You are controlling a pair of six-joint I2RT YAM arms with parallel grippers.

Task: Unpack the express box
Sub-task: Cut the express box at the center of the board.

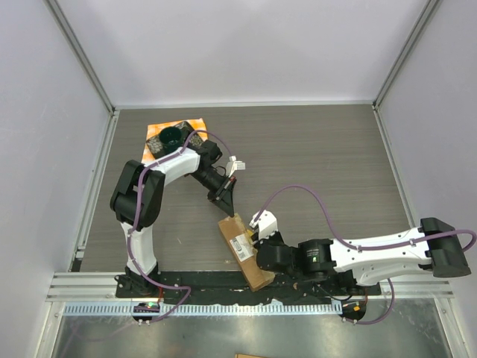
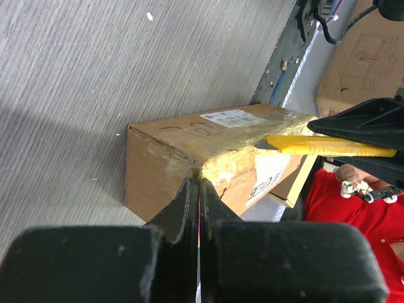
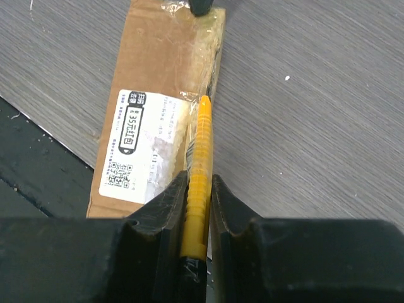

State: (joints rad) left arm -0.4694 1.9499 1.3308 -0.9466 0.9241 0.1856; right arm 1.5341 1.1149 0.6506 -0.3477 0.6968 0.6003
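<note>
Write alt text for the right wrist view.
The right gripper is clamped on a yellow box cutter whose tip lies along the taped long edge of the express box, beside its white shipping label. The dark tip of the left gripper sits at the box's far end, on a grey wood-grain table.

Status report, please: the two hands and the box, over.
Left hand shut, tips on the box's far end. Right hand shut on yellow knife, blade at the taped top edge. Box lies closed. Nothing in the way.
</note>
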